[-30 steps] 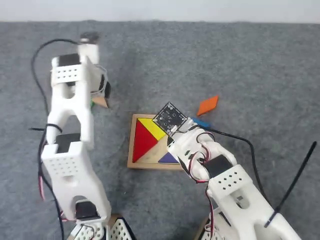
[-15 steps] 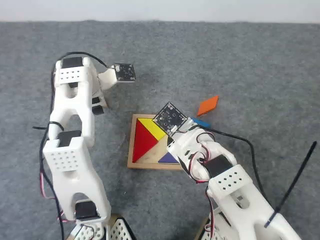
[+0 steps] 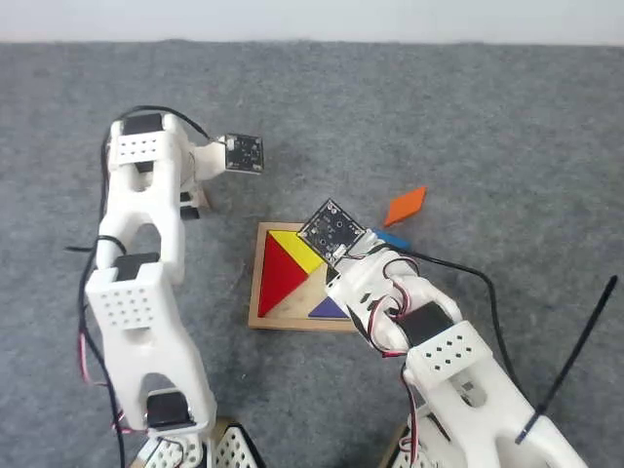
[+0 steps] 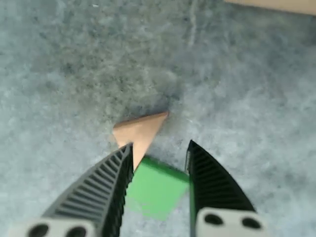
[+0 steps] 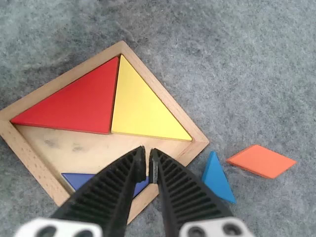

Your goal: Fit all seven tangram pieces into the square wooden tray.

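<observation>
The step in hand looks to be picking up the flat green square piece (image 4: 157, 190). It lies on the grey carpet (image 3: 507, 127) at the upper left of the high view, well apart from the square wooden tray (image 3: 255, 278) at the centre. To do it well, the left gripper (image 4: 159, 145) should come straight down with one finger on each flat side. It should then close without catching the pale tan triangle (image 4: 140, 129) just beside the square, perhaps touching it. The left arm is folded over that spot, wrist pointing down, its pincer spread and straddling the square. The right gripper (image 5: 148, 150) hangs above the tray's bare floor, pressed almost together on nothing, near the large red triangle (image 5: 74, 106) and large yellow triangle (image 5: 140, 106) already seated.
</observation>
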{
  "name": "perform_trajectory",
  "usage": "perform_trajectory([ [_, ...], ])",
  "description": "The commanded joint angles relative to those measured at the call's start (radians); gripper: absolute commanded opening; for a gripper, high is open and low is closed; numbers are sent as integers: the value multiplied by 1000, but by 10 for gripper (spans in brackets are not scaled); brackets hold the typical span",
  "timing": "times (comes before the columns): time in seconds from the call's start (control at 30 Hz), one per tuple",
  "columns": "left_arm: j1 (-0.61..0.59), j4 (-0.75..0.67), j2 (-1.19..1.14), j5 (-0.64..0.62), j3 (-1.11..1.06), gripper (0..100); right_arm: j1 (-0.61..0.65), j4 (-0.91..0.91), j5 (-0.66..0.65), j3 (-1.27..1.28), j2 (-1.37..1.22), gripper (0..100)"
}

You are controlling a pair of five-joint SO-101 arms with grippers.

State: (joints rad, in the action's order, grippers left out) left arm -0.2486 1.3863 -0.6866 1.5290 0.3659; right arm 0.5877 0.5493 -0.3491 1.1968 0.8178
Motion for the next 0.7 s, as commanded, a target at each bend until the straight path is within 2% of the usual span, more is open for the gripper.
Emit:
perform_trajectory([
  [0.0, 20, -18, -25, 12, 81, 169, 7, -1, 2, -8, 38, 26],
  [0.23, 20, 23, -166, 9, 245, 169, 7, -1, 2, -8, 38, 27],
  [0.67, -3, 161, -486, -25, 736, 169, 7, 1, 2, -8, 38, 27],
])
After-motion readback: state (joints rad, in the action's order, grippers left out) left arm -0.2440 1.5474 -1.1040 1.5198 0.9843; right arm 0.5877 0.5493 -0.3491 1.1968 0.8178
